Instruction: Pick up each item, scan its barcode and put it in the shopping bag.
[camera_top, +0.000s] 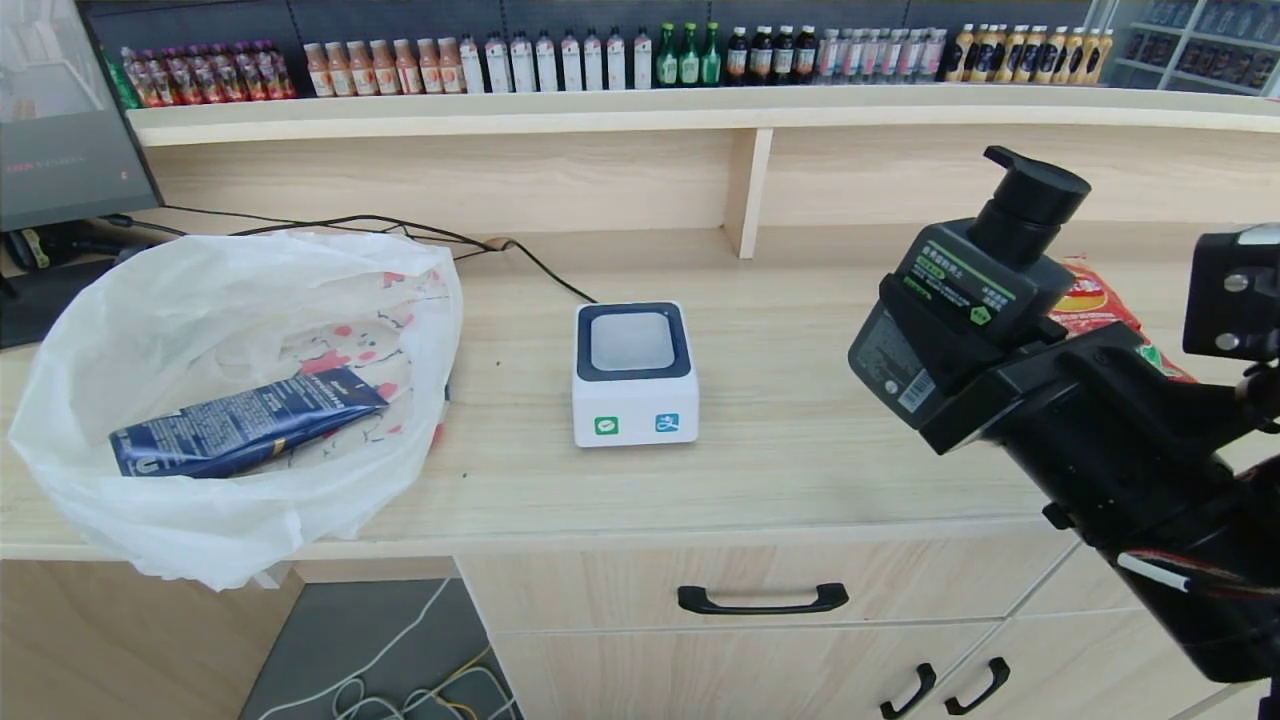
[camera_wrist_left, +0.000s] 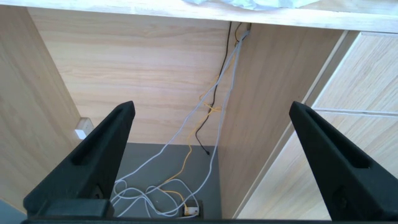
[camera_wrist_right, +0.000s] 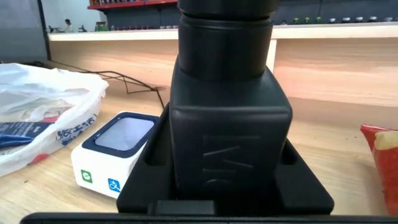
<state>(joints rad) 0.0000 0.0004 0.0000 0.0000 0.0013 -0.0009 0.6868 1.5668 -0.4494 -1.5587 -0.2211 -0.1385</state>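
**Black pump bottle sitting in the right gripper**

So the black square plastic pump bottle (camera_top: 960, 300) is hanging in the air at the right of the frame, tilted, with its barcode label facing lower left. The right gripper (camera_top: 985, 385) is clamping its fingers around the bottle's lower body. A red snack packet (camera_top: 1095, 300) is lying on the pale wooden counter (camera_top: 800, 450) just behind it. The white box scanner with a dark-rimmed window (camera_top: 634, 372) is sitting mid-frame, well apart from the bottle. At the left, the white plastic shopping bag (camera_top: 150, 300) is standing open, holding a dark blue pack (camera_top: 245, 425). The left gripper (camera_wrist_left: 211, 107) is hanging below the counter edge, fingers spread wide, gripping nothing, with loose cables (camera_wrist_left: 186, 186) beyond it.
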